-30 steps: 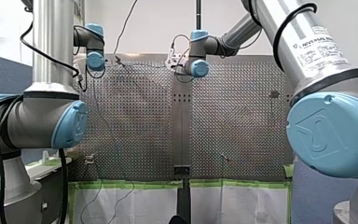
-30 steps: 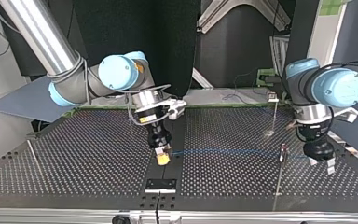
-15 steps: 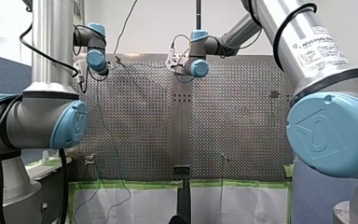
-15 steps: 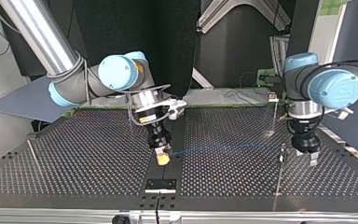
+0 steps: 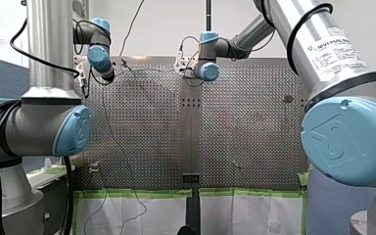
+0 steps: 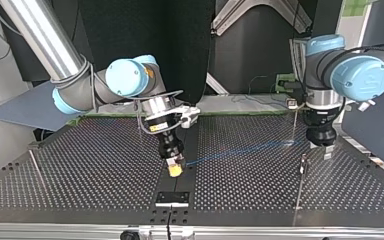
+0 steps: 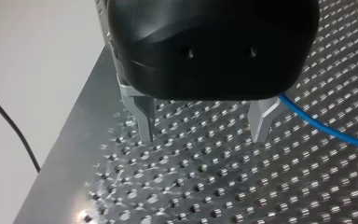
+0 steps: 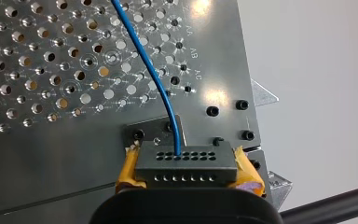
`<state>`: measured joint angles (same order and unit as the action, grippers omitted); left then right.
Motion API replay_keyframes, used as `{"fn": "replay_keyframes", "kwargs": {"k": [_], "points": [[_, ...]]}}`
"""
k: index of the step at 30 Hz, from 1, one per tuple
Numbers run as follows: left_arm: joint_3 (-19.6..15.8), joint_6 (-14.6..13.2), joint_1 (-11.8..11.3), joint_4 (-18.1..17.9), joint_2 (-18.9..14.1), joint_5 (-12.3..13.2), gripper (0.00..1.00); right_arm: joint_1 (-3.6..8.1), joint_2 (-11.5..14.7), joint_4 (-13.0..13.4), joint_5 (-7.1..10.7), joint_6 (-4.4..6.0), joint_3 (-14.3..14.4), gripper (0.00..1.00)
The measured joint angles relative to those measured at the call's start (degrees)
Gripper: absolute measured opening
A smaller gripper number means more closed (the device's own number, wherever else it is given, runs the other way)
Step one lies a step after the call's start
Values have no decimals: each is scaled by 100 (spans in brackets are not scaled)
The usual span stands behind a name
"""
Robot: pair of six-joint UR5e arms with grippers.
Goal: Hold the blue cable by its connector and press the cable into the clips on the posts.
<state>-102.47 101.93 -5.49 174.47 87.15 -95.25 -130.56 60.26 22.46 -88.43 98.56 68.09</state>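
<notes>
Blue cable runs across the middle of the top view, from my right gripper at the centre of the frame, rising slightly toward my left gripper at the right. In the right wrist view the yellow pads pinch a dark, many-holed connector from both sides. The cable leaves a hole in the connector's face and curves away over the perforated table. In the left wrist view the metal fingers stand spread apart just above the table, with only bare table between them. The cable passes close by the outer side of one finger; whether it touches cannot be told. In the top view a thin post stands at the lower right, near my left gripper, with a clip at its top. The cable shows slightly higher in the frame than that clip.
</notes>
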Motion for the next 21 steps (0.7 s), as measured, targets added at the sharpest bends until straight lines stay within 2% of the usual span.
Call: {"fn": "replay_keyframes", "kwargs": {"k": [8, 15, 21], "points": [[-370, 74, 45, 336, -389, 122, 100, -10, 0, -5, 0, -12, 0, 0], [-422, 115, 8, 89, -710, 187, 100, -31, 0, -33, -1, -25, 0, 0], [-347, 80, -25, -63, -764, 291, 100, -31, 0, -41, -11, -28, 0, 0]]}}
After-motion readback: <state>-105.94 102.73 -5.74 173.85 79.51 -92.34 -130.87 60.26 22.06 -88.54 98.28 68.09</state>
